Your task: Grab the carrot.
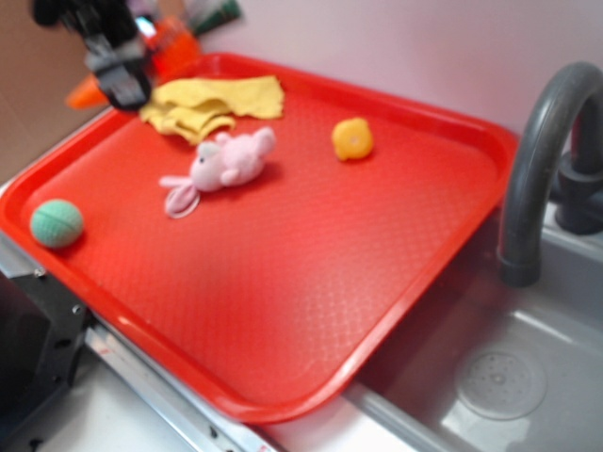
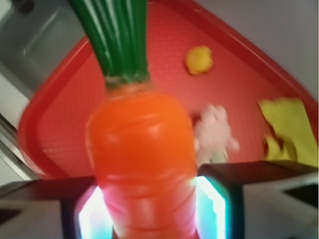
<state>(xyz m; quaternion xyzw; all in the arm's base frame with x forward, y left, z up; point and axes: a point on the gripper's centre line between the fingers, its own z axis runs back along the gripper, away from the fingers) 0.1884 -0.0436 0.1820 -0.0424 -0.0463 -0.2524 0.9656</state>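
The carrot (image 2: 142, 164) is already between the two fingers of the hand (image 2: 149, 209). In the wrist view the fingers (image 2: 219, 199) stand close on both sides of the orange body, narrow and pressed to it, so the hand holds the carrot. The relation that matters now is therefore not a direction toward the carrot but how the carrot sits inside the grip.

Its long axis runs away from the wrist camera: the thick shoulder and the green stem (image 2: 117, 37) point outward past the fingertips, and the thin end goes back toward the palm, where it is hidden. The fingers grip the body across this axis, somewhere behind the widest part.

In the exterior view the hand (image 1: 121, 80) is at the far left corner of the red tray (image 1: 283, 311), and it seems to be raised above it. The orange tip (image 1: 85, 92) comes out on one side of the hand and the stem (image 1: 215, 13) on the other, so the carrot lies tilted, not upright.

The yellow cloth (image 1: 212, 104) is just beside the hand. The pink plush (image 1: 226, 160) and the small yellow toy (image 1: 352, 139) are well apart from it.

I judge the grasp is made; the next move only needs the grip to stay firm, because the glossy tapered body could slide out.
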